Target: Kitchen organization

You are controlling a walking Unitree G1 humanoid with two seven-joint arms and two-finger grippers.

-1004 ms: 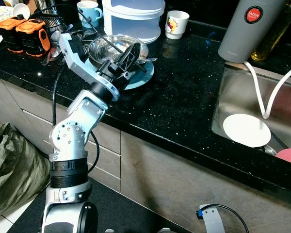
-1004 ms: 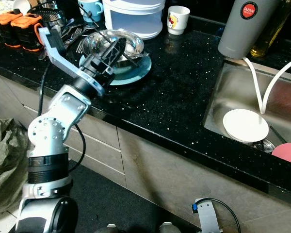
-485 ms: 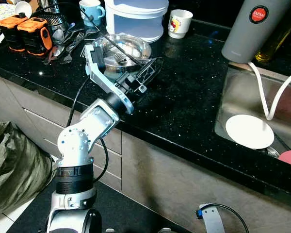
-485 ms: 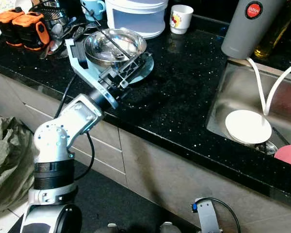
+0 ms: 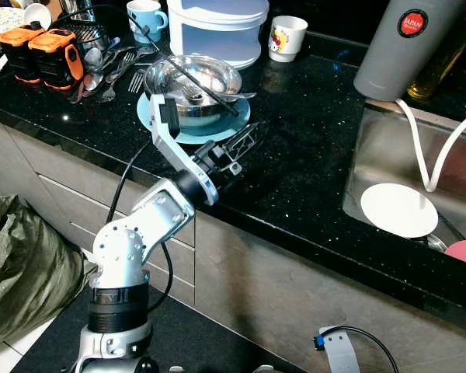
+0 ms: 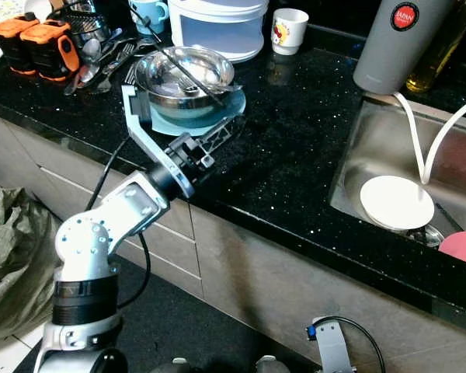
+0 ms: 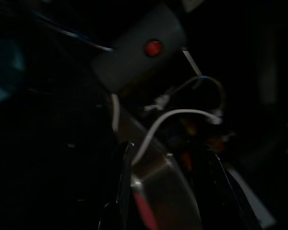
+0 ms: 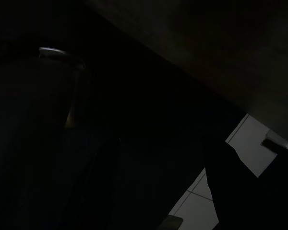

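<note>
A steel bowl (image 5: 194,76) holding cutlery and a thin black rod sits on a light blue plate (image 5: 154,113) on the black counter (image 5: 295,155). My left gripper (image 5: 247,142) hovers low over the counter just off the plate's front right edge, pointing toward the sink. In the left wrist view its two fingers (image 7: 120,191) stand apart with nothing between them, so it is open. My right arm (image 5: 338,350) hangs idle beside the cabinet front. Its dark wrist view shows two fingers (image 8: 221,191) apart above the floor.
Behind the bowl stand a white lidded container (image 5: 216,27), a blue mug (image 5: 144,15) and a white mug (image 5: 283,37). Loose cutlery (image 5: 109,66) and orange-black tools (image 5: 43,54) lie at left. A grey jug (image 5: 400,47) stands by the sink (image 5: 377,148), which holds a white plate (image 5: 399,210).
My left gripper has drawn away from above the bowl, swinging right and down to the counter in front of the plate. The bowl and plate stay put.
</note>
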